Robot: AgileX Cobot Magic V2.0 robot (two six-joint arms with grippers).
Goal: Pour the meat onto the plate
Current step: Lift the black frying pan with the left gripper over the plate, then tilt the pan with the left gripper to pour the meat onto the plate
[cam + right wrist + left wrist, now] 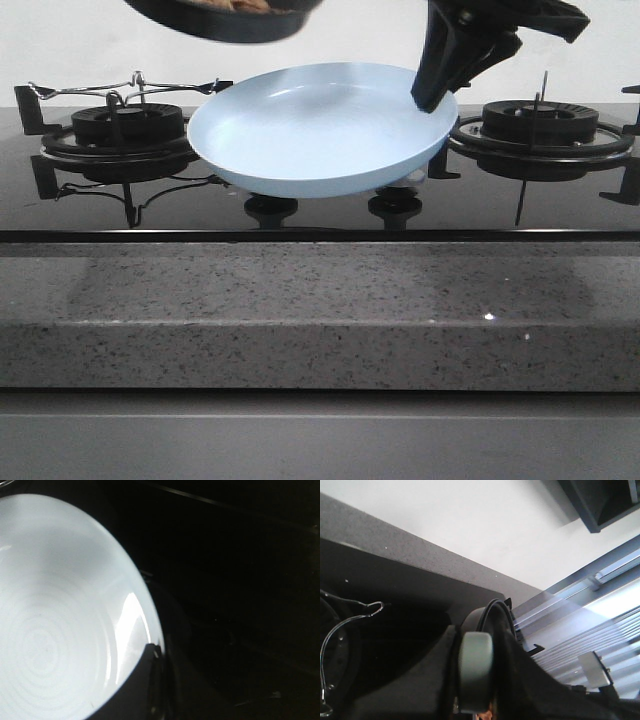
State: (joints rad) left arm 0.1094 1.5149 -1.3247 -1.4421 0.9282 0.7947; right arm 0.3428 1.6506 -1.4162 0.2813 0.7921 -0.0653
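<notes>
The pale light-blue plate (315, 130) hangs tilted above the middle of the black hob, empty inside. My right gripper (432, 88) is shut on its right rim; in the right wrist view the plate (55, 620) fills the left half of the frame and a dark finger (142, 680) clamps the rim. The black frying pan (225, 18) is lifted at the top of the front view, left of and above the plate, with tan meat (245, 5) just showing at the frame edge. My left gripper (480, 700) is shut on the pan's pale handle (475, 670).
The left burner (125, 130) with a wire rack (120, 92) and the right burner (540, 125) flank the plate. Two control knobs (272, 208) sit under it. A grey speckled counter edge (320, 310) runs across the front.
</notes>
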